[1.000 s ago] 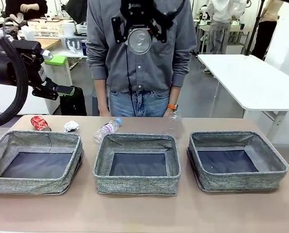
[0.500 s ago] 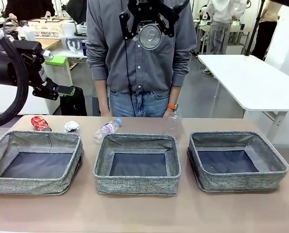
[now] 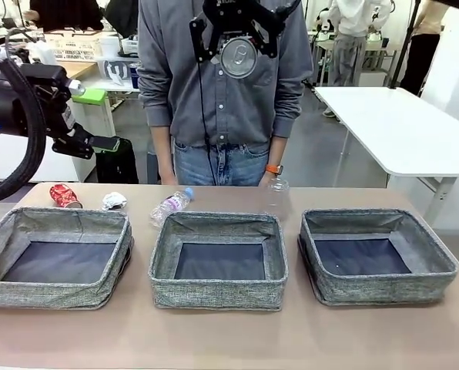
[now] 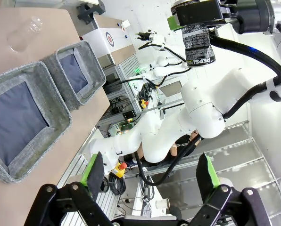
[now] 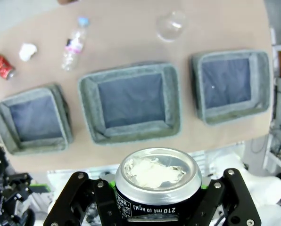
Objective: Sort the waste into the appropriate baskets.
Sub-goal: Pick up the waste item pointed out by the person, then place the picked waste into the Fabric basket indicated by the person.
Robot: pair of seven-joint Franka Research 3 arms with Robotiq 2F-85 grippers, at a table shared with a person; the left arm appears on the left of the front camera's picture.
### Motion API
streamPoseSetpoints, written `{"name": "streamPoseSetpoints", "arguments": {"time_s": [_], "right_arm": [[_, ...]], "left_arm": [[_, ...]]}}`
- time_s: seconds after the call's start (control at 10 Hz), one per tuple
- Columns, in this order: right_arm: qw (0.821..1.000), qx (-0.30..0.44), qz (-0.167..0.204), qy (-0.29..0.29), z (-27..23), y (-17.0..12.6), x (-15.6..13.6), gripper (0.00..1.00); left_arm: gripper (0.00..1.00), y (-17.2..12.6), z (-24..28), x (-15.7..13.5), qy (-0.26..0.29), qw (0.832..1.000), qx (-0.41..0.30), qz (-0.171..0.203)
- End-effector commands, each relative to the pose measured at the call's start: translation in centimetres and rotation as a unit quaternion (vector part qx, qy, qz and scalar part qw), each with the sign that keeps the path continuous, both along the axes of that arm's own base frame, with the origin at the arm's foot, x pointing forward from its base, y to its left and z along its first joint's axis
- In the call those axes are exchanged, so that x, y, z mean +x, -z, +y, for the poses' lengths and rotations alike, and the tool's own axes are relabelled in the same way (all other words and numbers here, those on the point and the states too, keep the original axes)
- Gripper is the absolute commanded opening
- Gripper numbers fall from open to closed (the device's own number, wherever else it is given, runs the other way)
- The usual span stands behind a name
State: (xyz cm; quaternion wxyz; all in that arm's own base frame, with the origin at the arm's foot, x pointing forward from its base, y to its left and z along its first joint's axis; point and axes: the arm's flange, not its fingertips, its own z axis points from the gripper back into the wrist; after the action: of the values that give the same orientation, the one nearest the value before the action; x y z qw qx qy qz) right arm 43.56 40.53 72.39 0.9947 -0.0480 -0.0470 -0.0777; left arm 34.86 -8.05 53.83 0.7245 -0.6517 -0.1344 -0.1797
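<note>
**A:** Where is the right claw?

**B:** The right claw (image 3: 237, 45) hangs high over the bench (image 3: 229, 339), pressed together on the dark printed can (image 3: 239, 60), with one finger on each side of its wall. It sits in front of the person's (image 3: 222, 116) chest, in line with the middle basket (image 3: 218, 294).

**A:** How much room is under it?

**B:** There is open air down to the baskets. In the right wrist view the middle basket's rim lies just beyond the can's end, with the left basket (image 3: 56, 297) and right basket (image 3: 383, 289) on either side. Narrow strips of bench part the three, and a wider strip runs along the near edge.

**A:** And the other arm?

**B:** The left claw (image 4: 150, 173) is spread wide, with only air between its green pads. It is raised over the bench's left end, on the far side.

**A:** What lines the far edge?

**B:** From the left there is the crushed red can (image 3: 63, 195), then the white paper wad (image 3: 113, 201). The plastic bottle (image 3: 170, 205) lies just beside the middle basket's far left corner. The clear cup (image 3: 276, 193) stands behind that basket's far right corner.

**A:** What does the held can look like?

**B:** Its round silver end faces the front camera. Its wall is dark with white print, and PEPSI can be read in the left wrist view. It hangs well apart from the other litter.
</note>
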Motion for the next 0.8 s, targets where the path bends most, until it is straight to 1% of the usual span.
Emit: {"name": "streamPoseSetpoints", "arguments": {"time_s": [0.0,0.7], "right_arm": [[1.0,0.004,-0.004,0.006,-0.03,-0.33,-0.26,0.06],[1.0,0.004,-0.004,0.006,-0.03,-0.33,-0.26,0.06]], "left_arm": [[1.0,-0.06,-0.13,-0.09,0.004,1.0,-0.006,-0.011],[1.0,-0.06,-0.13,-0.09,0.004,1.0,-0.006,-0.011]]}}
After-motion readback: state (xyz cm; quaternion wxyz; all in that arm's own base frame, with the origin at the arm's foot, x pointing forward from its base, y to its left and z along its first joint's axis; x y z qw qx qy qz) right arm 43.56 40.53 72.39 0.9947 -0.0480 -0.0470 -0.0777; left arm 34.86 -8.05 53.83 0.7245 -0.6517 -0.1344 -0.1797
